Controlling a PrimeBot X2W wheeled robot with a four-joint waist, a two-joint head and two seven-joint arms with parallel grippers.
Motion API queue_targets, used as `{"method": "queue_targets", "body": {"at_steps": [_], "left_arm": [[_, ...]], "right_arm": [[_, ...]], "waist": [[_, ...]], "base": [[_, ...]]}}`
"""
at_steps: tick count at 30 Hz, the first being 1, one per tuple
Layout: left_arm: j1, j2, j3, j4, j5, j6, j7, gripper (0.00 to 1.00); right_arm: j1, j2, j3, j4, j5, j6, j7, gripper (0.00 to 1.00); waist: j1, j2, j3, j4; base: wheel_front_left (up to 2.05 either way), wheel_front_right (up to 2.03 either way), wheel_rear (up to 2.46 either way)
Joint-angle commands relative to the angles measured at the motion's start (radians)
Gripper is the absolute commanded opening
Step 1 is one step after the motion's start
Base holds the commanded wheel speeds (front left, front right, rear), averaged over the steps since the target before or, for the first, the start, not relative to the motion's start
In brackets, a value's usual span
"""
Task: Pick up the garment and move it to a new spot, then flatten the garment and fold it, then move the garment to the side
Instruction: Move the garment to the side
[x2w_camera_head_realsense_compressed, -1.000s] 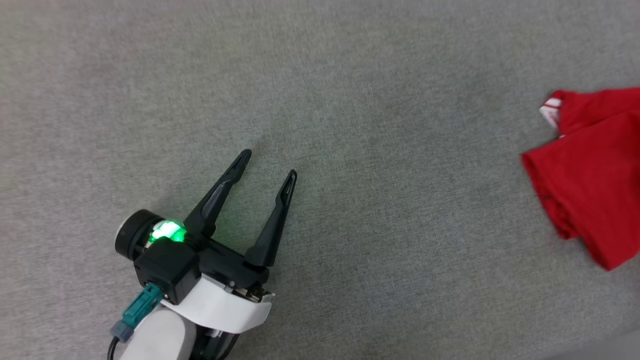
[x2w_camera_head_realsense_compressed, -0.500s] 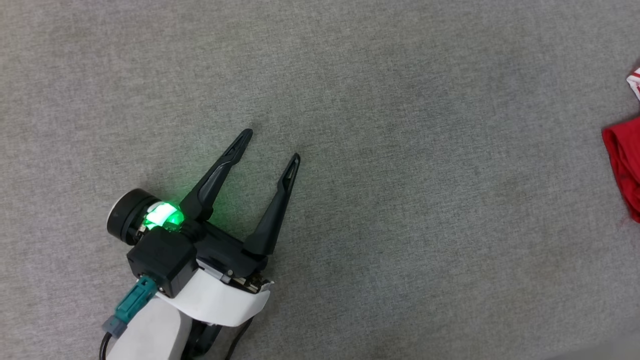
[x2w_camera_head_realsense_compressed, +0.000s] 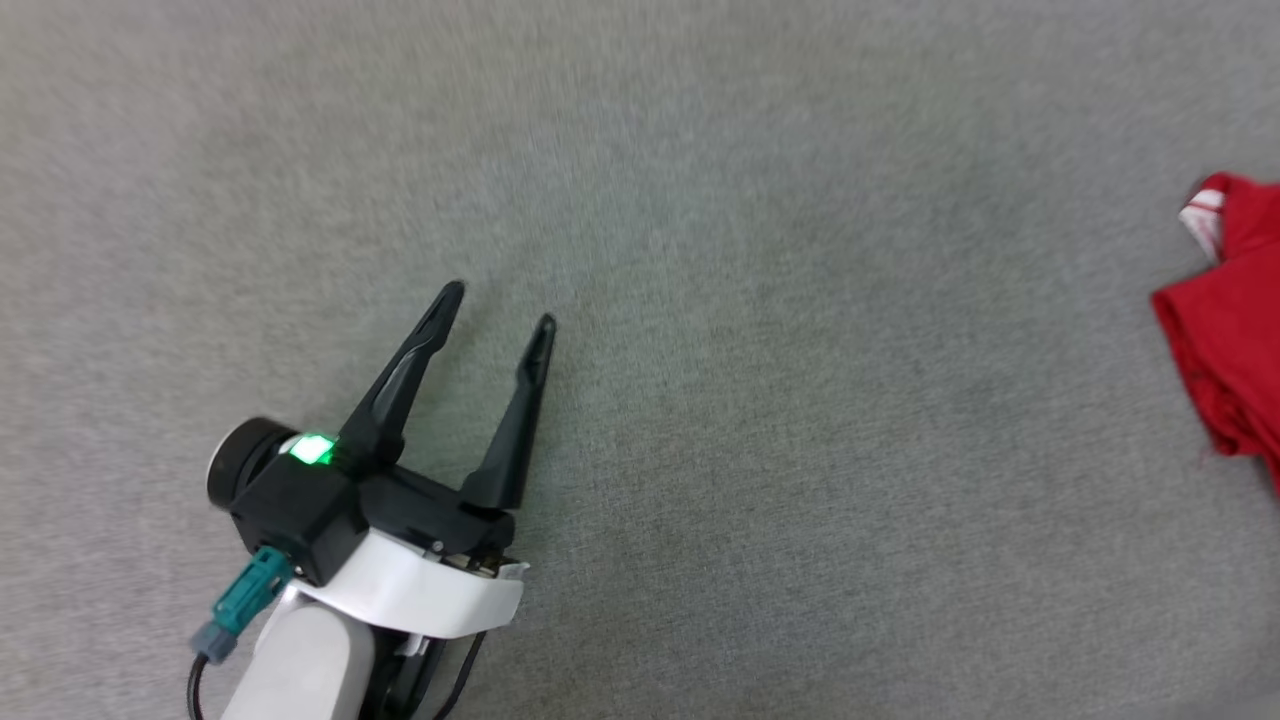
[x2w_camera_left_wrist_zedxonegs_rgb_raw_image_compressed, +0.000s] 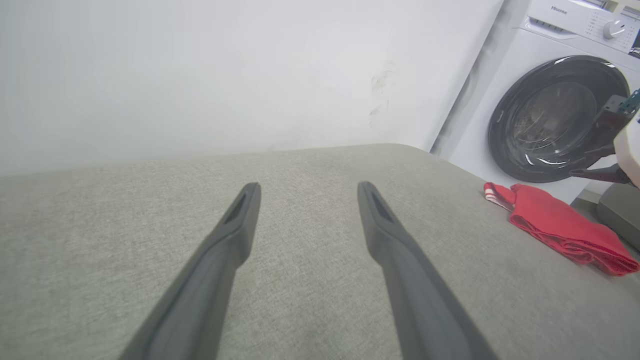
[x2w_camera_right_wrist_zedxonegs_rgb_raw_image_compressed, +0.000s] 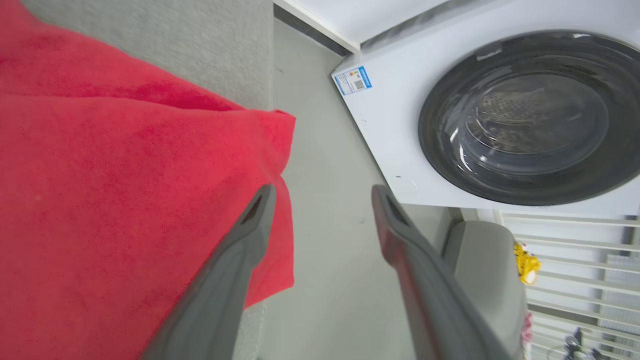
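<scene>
The garment (x2w_camera_head_realsense_compressed: 1225, 350) is a red folded bundle with a bit of white striped trim, lying at the right edge of the head view on the grey padded surface (x2w_camera_head_realsense_compressed: 760, 420). My left gripper (x2w_camera_head_realsense_compressed: 500, 306) rests open at the lower left, far from it, with nothing between its fingers. In the left wrist view the open left gripper (x2w_camera_left_wrist_zedxonegs_rgb_raw_image_compressed: 308, 187) points over bare fabric and the garment (x2w_camera_left_wrist_zedxonegs_rgb_raw_image_compressed: 555, 225) lies off to the right. My right gripper (x2w_camera_right_wrist_zedxonegs_rgb_raw_image_compressed: 324, 189) stands open at the garment's (x2w_camera_right_wrist_zedxonegs_rgb_raw_image_compressed: 100, 190) edge, with bare floor showing between the fingers.
A white front-loading washing machine (x2w_camera_left_wrist_zedxonegs_rgb_raw_image_compressed: 550, 115) stands just beyond the surface's far right corner, and its dark door (x2w_camera_right_wrist_zedxonegs_rgb_raw_image_compressed: 520, 115) is close ahead of the right gripper. Grey floor (x2w_camera_right_wrist_zedxonegs_rgb_raw_image_compressed: 320, 150) drops away past the surface's edge. A white wall (x2w_camera_left_wrist_zedxonegs_rgb_raw_image_compressed: 200, 75) backs the surface.
The head view has shifted between frames, so more or less of the garment shows at the right edge. The left gripper stays open, in much the same pose.
</scene>
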Motion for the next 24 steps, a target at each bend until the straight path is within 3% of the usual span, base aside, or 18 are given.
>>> {"method": "queue_targets", "body": {"at_steps": [1,6,14,18,24], "left_arm": [[0.021,-0.01,0.019,0.008,-0.008,-0.001,-0.002,1.0],[0.073,-0.045,0.089,0.032,-0.017,-0.001,-0.002,1.0],[0.166,-0.102,0.192,0.056,-0.006,-0.001,-0.002,1.0],[0.204,-0.122,0.234,0.058,0.004,-0.001,-0.002,1.0],[0.242,-0.142,0.256,0.085,0.007,-0.001,-0.002,1.0]], "right_arm": [[0.006,0.023,-0.013,-0.029,0.021,-0.001,-0.005,1.0],[0.048,0.109,-0.075,-0.16,0.092,-0.001,-0.036,1.0],[0.195,0.313,-0.147,-0.447,0.207,-0.001,-0.096,1.0],[0.289,0.397,-0.124,-0.561,0.25,-0.001,-0.145,1.0],[0.407,0.492,-0.09,-0.626,0.322,-0.001,-0.239,1.0]], "waist": [[-0.0001,-0.0001,-0.071,0.006],[-0.0001,-0.0001,-0.175,0.022],[-0.0001,-0.0001,-0.309,0.067],[-0.0001,-0.0001,-0.352,0.089],[-0.0001,-0.0001,-0.392,0.127]], "base": [[0.0,0.0,0.0],[0.0,0.0,0.0],[0.0,0.0,0.0],[0.0,0.0,0.0],[0.0,0.0,0.0]]}}
